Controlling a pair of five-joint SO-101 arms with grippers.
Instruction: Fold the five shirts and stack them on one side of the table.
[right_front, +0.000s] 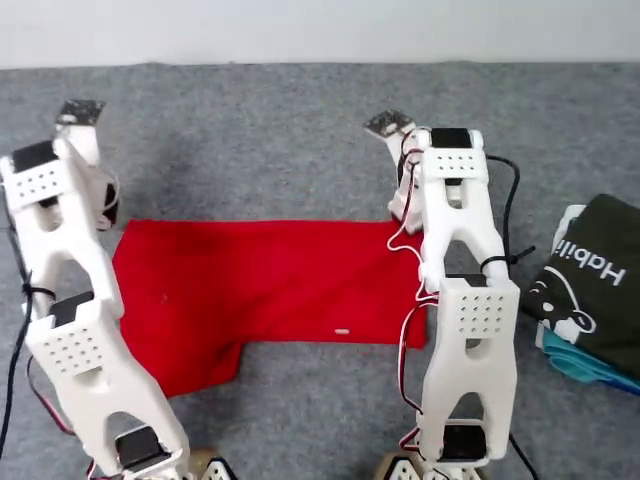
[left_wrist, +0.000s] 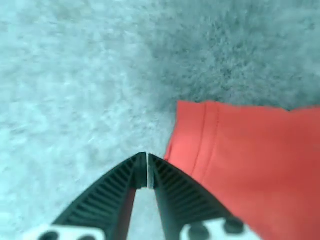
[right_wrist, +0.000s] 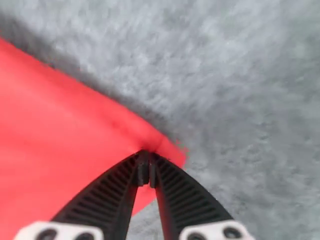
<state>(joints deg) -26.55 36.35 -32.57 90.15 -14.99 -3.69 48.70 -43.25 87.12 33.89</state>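
Step judged: red shirt (right_front: 260, 290) partway through folding, laid flat at the middle of the bench (right_front: 250, 130).
Right tool (right_wrist: 145, 170) is seen pinched shut on the far right corner.
Left tool (left_wrist: 147, 172) is closed just beside the far left hem, nothing held.
Regrip on the left is likely needed.
Open room is noted beyond the far edge.
Folded stack (right_front: 595, 290) sits at the right.
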